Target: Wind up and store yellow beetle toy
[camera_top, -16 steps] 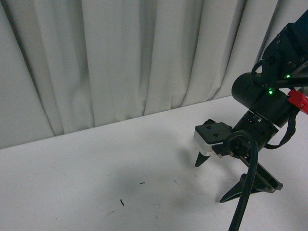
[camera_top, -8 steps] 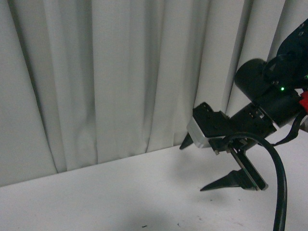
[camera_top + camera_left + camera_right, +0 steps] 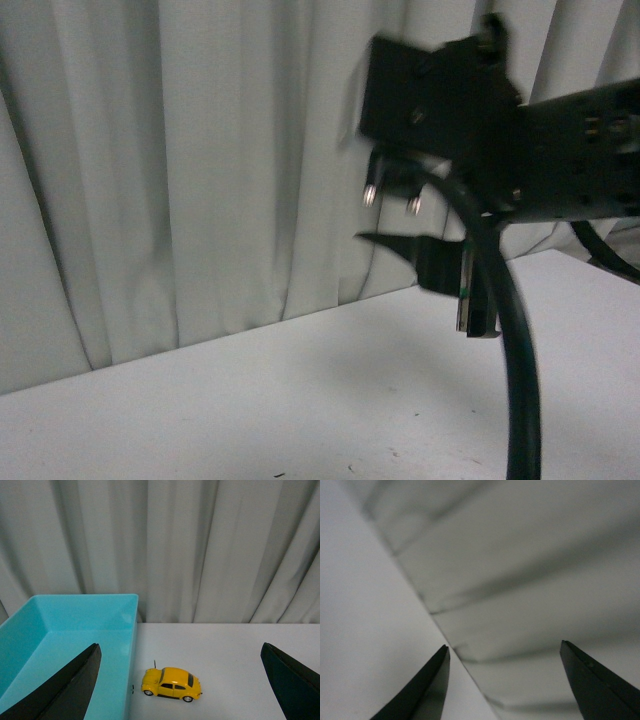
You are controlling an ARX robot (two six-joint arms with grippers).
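Yellow beetle toy (image 3: 171, 684) upright on wheels, nose toward teal bin (image 3: 75, 617)

A pale pleated curtain (image 3: 200, 150) hangs behind the white tabletop (image 3: 250, 400).

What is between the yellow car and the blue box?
Only white table and a tiny dark speck by the box, in the left wrist view.

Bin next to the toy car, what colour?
Turquoise; the bin shows best in the left wrist view.
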